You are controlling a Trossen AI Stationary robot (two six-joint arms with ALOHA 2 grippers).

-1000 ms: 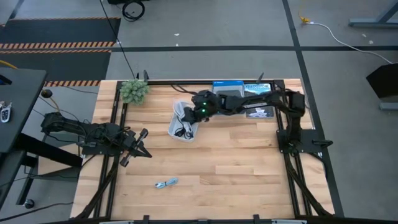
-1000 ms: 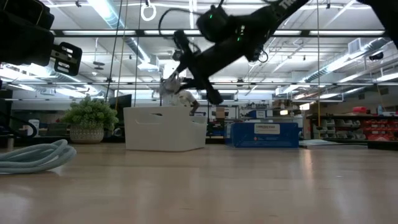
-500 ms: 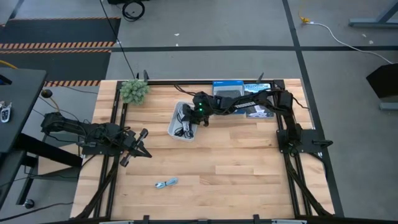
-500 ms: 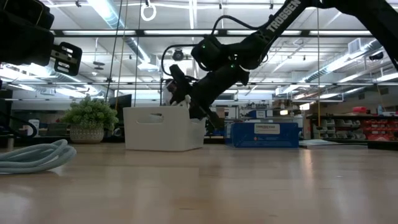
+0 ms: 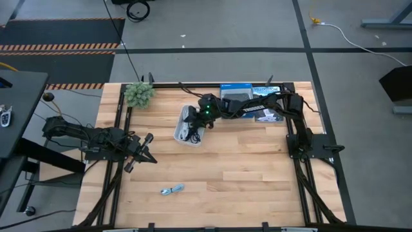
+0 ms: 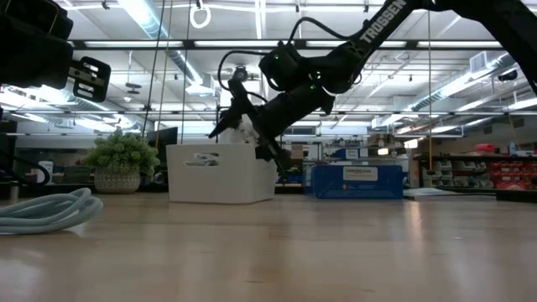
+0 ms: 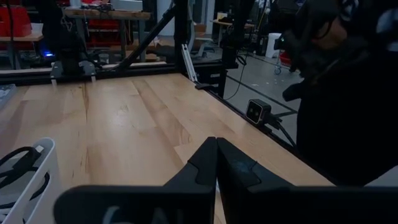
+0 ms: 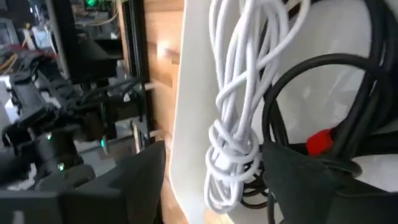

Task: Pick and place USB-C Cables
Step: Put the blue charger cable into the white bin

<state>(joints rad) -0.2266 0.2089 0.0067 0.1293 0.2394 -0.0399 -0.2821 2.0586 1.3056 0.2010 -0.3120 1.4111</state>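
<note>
I had the right gripper poised directly over the white bin, its fingers spread wide with nothing clamped between them. From the right wrist view the white cable bundle lay against the bin's inner wall, lodged between my fingers but free of them, and beside it sat the black cable with red ends, with more black cable looped around it. So three bundles looked to be in the bin, though I could not separate the two black ones cleanly. The pale blue cable was the one left, lying on the bare table well apart from the bin, toward the near edge. The left gripper waited above the table to the bin's left, its fingers pressed together. To finish this release well, I judged I should lift straight up out of the bin before swinging away, since loose loops sat close to my fingertips and a sideways pull could snag them and drag a bundle over the rim. Only once clear of the rim would I turn toward the pale blue cable.
</note>
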